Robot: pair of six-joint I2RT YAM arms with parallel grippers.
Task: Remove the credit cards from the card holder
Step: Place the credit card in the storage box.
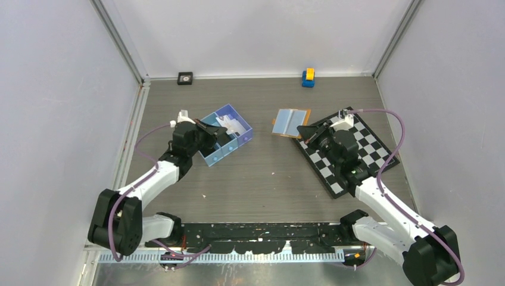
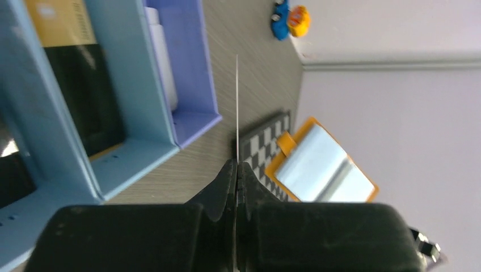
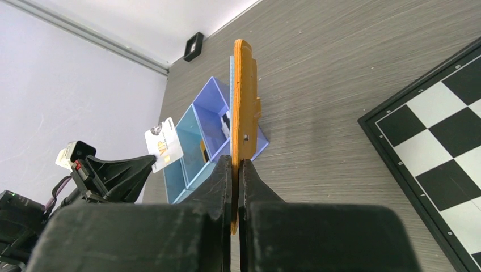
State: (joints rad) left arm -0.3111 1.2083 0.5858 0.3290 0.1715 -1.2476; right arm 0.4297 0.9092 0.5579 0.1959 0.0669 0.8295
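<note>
One of the credit cards (image 3: 163, 145) is pinched in the left claw (image 2: 236, 167), whose fingers are pressed together on its lower edge. The card is held upright at the blue tray (image 2: 142, 153). Whether it hangs over the far compartment or just beside it cannot be told with certainty, because the wrist view shows it only edge-on.

The card holder (image 1: 290, 122) is gripped at one corner by the right claw (image 3: 238, 164), which is closed on it. It is held open and lifted off the worktop (image 1: 268, 179), near the chessboard (image 1: 376, 143).

The step in hand is judged to be the putting away of a card that was taken out. For the next move, the card would need to be lowered into a compartment and the left claw spread. The holder should be kept steady and open.

One card holder, one tray with three compartments and one chessboard are counted. Three cards are seen:
- the one in the left claw
- a white one (image 2: 164, 62) in the far compartment
- a yellow and black one (image 2: 79, 85) in the middle compartment

Whether any cards remain inside the holder is not visible.
</note>
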